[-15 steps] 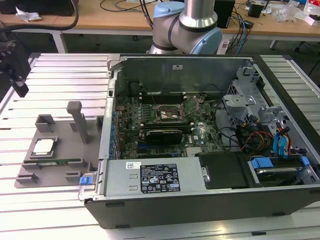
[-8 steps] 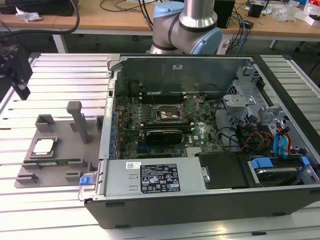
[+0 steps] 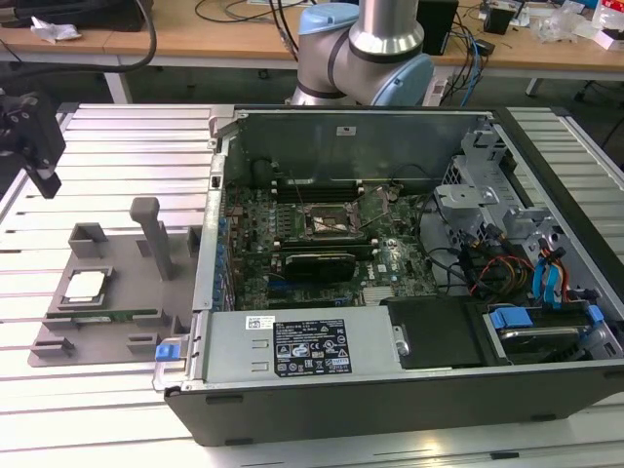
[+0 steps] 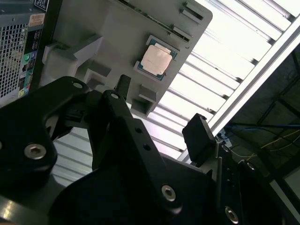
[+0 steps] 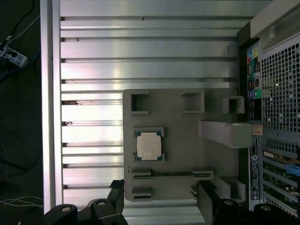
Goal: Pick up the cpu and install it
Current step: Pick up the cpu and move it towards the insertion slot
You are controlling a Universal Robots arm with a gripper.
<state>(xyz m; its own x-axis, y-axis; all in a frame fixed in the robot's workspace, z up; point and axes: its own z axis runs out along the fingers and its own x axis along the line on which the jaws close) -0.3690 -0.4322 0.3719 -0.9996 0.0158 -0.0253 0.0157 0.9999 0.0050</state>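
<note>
The cpu (image 3: 86, 285) lies flat in a square recess of a grey holder tray (image 3: 125, 283) at the exterior view's left, beside the open computer case (image 3: 390, 390). Its pale metal top faces up in both wrist views, cpu (image 5: 149, 145) and cpu (image 4: 156, 61). My gripper (image 3: 44, 175) hangs high above the table, off past the tray's far left corner. It is open, and its two black fingers (image 5: 206, 194) stand wide apart with nothing between them. Inside the case, the black socket frame (image 3: 336, 222) sits mid-board.
A tall grey post (image 3: 146, 234) rises from the tray near the case wall. A thin green memory stick (image 3: 112, 314) lies along the tray's near side. The slatted aluminium table (image 3: 127, 146) carries everything; the arm's base (image 3: 366, 58) stands behind the case.
</note>
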